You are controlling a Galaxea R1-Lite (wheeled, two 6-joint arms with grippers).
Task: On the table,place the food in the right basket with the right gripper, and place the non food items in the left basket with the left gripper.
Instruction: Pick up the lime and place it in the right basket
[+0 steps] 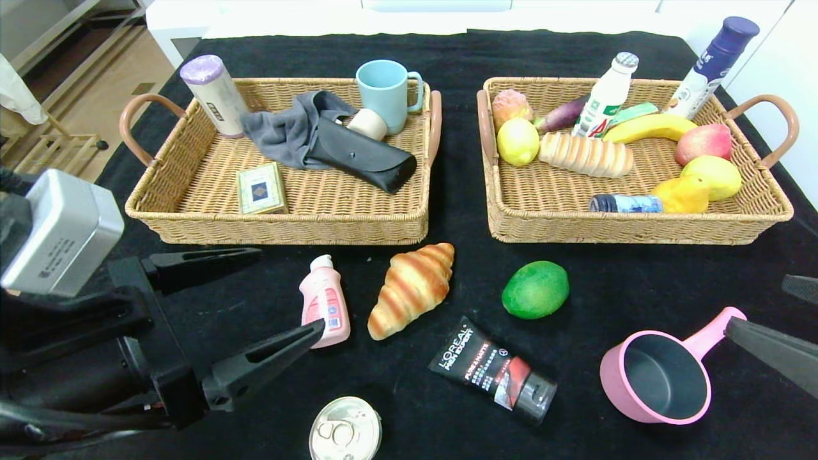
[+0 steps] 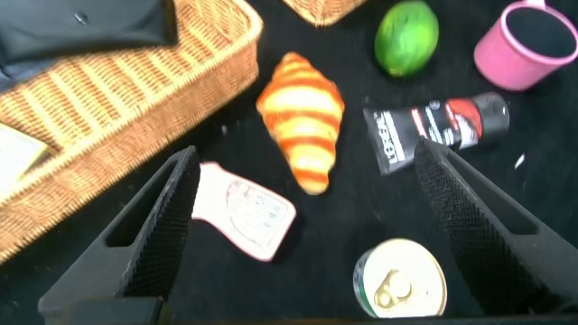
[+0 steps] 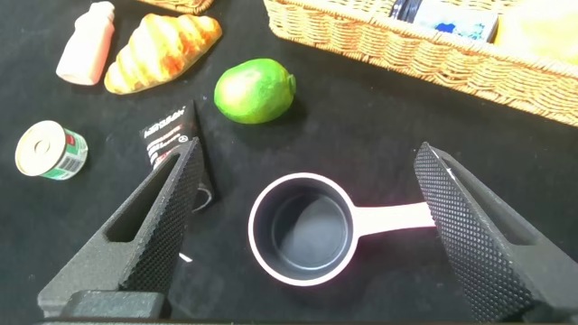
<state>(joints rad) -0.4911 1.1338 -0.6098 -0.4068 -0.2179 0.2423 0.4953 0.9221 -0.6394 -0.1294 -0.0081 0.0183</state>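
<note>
Left gripper point(image 2: 302, 226) is hovering spread wide — small pink plastic bottle point(image 2: 246, 210) lying just beneath; looking light, smooth and slippery, best pinched across its flat body.

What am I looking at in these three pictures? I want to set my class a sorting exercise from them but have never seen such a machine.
It is a robot with two arms, each ending in a two-fingered gripper. One picture looks down from its head; the others come from cameras on each wrist.

The left gripper hangs open near a pink bottle; the right gripper hangs open over a pink saucepan. Neither holds anything.

On the black cloth still lie a croissant, a green fruit, a black tube and a tin can.

The left basket holds non-food things, the right basket fruit, bread and bottles.
</note>
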